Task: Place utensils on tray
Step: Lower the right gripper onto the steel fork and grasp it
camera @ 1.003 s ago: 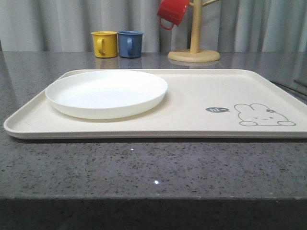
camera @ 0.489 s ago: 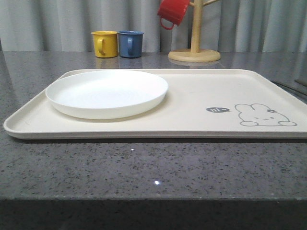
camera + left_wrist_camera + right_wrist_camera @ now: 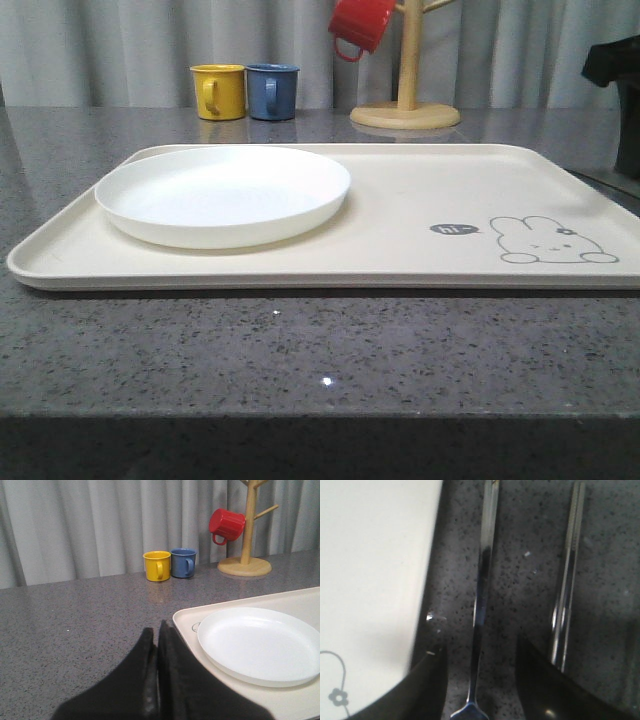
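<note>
In the right wrist view a shiny silver utensil (image 3: 482, 580) lies on the speckled counter, its long handle running between the fingers of my right gripper (image 3: 479, 647). The jaws are open on either side of the handle and do not touch it. Whether it is the fork or the spoon I cannot tell. The flat chopsticks (image 3: 567, 580) lie parallel beside it, partly behind one finger. The cream tray (image 3: 375, 580) edges the other side. My left gripper (image 3: 156, 630) is shut and empty, over the counter by the tray (image 3: 186, 617) corner.
A round white plate (image 3: 222, 192) sits on the left half of the tray (image 3: 420, 190). Yellow (image 3: 218, 91) and blue (image 3: 271, 91) mugs stand at the back. A red mug (image 3: 360, 24) hangs on a wooden mug tree (image 3: 405, 110). My right arm (image 3: 615, 70) shows dark at the far right.
A dark part of my right arm has come into the front view at the right edge. The tray, plate and mugs have not moved.
</note>
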Available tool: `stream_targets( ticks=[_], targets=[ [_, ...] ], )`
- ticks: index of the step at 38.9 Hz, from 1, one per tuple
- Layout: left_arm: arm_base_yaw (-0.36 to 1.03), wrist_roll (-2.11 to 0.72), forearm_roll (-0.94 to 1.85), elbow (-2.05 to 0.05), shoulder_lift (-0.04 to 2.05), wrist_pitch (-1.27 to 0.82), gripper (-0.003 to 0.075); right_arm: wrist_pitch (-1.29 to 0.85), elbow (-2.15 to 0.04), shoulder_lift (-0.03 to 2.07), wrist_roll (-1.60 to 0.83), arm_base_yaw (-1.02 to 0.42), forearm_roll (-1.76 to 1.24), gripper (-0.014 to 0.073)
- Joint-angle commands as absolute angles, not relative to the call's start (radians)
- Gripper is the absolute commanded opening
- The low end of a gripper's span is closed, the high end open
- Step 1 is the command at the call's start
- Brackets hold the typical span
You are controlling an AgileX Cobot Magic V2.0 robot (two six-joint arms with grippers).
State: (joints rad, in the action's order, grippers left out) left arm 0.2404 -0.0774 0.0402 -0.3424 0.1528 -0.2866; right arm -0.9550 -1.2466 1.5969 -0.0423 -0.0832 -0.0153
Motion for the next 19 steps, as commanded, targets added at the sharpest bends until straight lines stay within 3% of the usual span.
stream_targets(
  ticks=[1,13,15,19],
  targets=[
    [0.241,-0.075,0.051,-0.367,0.163,-0.199,-0.0018,-0.949,-1.297,1.600,-0.061,-0.082,-0.010,0.0293],
    [0.227,-0.075,0.051,-0.367,0.163,-0.199,-0.0018,-0.957,-1.311,1.659,-0.064,-0.082,-0.010,0.0265],
    [0.227,-0.075,0.051,-0.367,0.163,-0.199,-0.0018,-0.964,-1.311,1.659,-0.064,-0.082,-0.010,0.0230],
    [0.227,-0.075,0.051,-0.367,0.163,-0.199,-0.0018,-0.978,-1.311,1.659,-0.064,-0.082,-0.010,0.0071]
  ],
)
